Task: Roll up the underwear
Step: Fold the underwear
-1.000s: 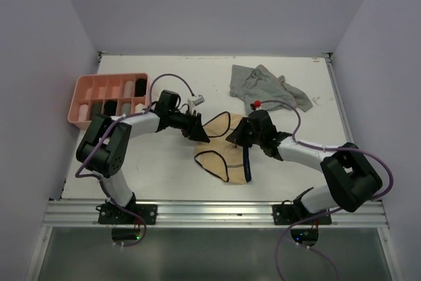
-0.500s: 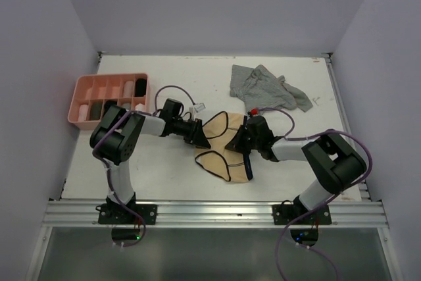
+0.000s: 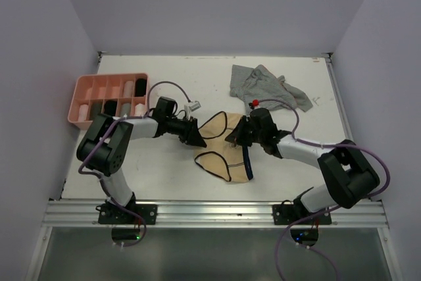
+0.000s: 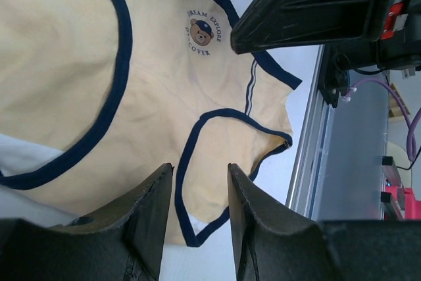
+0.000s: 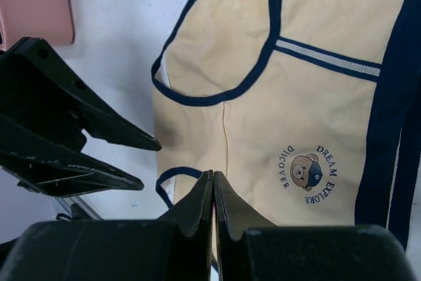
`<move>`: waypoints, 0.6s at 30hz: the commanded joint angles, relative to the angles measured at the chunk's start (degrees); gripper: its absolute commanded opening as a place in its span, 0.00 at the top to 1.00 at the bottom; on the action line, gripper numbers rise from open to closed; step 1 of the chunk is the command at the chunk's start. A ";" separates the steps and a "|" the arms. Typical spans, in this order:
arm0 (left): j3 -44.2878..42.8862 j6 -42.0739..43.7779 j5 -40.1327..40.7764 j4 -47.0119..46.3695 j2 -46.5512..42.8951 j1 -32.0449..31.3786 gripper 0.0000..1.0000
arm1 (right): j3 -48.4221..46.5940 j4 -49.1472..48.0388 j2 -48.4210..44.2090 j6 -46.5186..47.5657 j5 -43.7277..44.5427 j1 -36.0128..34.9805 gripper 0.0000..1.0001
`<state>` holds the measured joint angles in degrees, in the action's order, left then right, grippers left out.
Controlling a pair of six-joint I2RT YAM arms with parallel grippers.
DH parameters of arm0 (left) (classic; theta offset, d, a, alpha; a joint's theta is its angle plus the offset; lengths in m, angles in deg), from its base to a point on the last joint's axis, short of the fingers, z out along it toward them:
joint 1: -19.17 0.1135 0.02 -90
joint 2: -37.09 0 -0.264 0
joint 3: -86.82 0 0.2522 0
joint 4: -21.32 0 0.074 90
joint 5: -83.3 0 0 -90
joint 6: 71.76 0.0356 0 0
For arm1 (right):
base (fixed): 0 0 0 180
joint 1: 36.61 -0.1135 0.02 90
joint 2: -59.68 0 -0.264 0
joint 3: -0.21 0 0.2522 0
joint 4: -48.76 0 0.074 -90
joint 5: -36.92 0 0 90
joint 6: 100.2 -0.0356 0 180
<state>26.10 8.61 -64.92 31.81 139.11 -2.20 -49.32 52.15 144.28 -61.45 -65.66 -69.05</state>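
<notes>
Beige underwear (image 3: 227, 156) with dark trim lies spread near the middle of the desk (image 3: 164, 172), between the two arms, probably laid flat so that it can be rolled. The left claw (image 4: 200, 176) hovers over its hem with fingers apart, apparently ready to pinch, while the right claw (image 5: 212, 179) points at the cloth with fingers pressed together, seemingly gripping nothing.

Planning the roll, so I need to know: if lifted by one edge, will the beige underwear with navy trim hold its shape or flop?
Likely flops: the beige underwear lies spread flat and limp, so a lifted edge should droop. Probably light, as the cloth looks thin. Pushed, such soft cloth would likely bunch up rather than slide whole.
</notes>
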 commanded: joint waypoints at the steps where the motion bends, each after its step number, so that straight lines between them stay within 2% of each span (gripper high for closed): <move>1: 0.82 3.39 1.61 2.12 -1.12 1.24 0.57 | -2.46 5.27 -1.81 3.69 1.33 0.98 0.94; 10: -0.32 4.53 7.50 5.81 6.08 4.14 0.60 | -0.18 9.23 1.79 6.77 4.67 4.49 0.95; 15: -2.96 5.05 4.35 6.34 6.18 4.14 0.57 | -1.67 8.08 6.54 7.74 0.90 5.11 0.96; 18: -6.29 9.25 1.10 10.72 3.90 3.26 0.54 | -5.43 8.08 3.93 10.01 -1.83 5.11 0.93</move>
<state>23.15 12.05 -63.87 38.28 144.02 1.41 -50.98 59.11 149.66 -55.13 -64.92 -63.92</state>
